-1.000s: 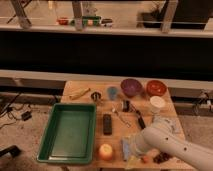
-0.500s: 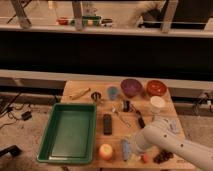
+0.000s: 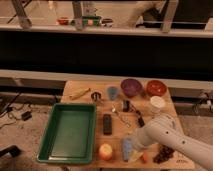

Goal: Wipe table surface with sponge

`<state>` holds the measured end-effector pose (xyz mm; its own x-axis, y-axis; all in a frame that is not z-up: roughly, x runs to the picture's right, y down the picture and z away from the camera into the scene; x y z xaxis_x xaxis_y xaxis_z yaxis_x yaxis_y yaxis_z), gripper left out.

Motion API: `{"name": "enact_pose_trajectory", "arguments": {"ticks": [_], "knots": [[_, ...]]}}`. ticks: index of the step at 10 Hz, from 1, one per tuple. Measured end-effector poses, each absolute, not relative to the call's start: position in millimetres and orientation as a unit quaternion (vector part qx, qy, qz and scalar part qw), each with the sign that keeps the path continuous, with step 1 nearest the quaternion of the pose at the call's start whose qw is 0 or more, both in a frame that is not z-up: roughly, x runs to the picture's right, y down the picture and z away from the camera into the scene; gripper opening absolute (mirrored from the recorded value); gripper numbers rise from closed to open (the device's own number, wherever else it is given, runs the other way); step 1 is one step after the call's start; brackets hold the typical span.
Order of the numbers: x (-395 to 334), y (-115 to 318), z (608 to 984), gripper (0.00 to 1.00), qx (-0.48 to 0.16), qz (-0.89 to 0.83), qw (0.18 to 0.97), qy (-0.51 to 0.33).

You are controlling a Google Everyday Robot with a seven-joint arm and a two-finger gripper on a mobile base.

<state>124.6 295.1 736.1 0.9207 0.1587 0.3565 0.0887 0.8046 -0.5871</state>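
Note:
The sponge (image 3: 126, 149), a small blue-grey block with a pale yellow face, lies near the front edge of the light tan table surface (image 3: 85, 102), right of an orange fruit. My white arm comes in from the lower right. Its gripper (image 3: 133, 144) hangs low at the sponge's right side, right over it. The wrist hides most of the gripper, and I cannot tell whether it touches the sponge.
A green tray (image 3: 52, 131) fills the table's left half. A black remote (image 3: 107, 124), blue cup (image 3: 112, 92), purple bowl (image 3: 131, 86), red bowl (image 3: 156, 87), white cup (image 3: 157, 102), banana (image 3: 80, 93), orange fruit (image 3: 105, 151) and grapes (image 3: 162, 155) crowd the rest.
The arm has barely shifted. The sponge and the other items lie where they were.

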Motion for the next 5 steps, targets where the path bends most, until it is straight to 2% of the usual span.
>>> {"name": "enact_pose_trajectory", "arguments": {"ticks": [5], "knots": [[127.4,304.4,748.4,0.80,-0.329,0.015,0.922,-0.203]]}}
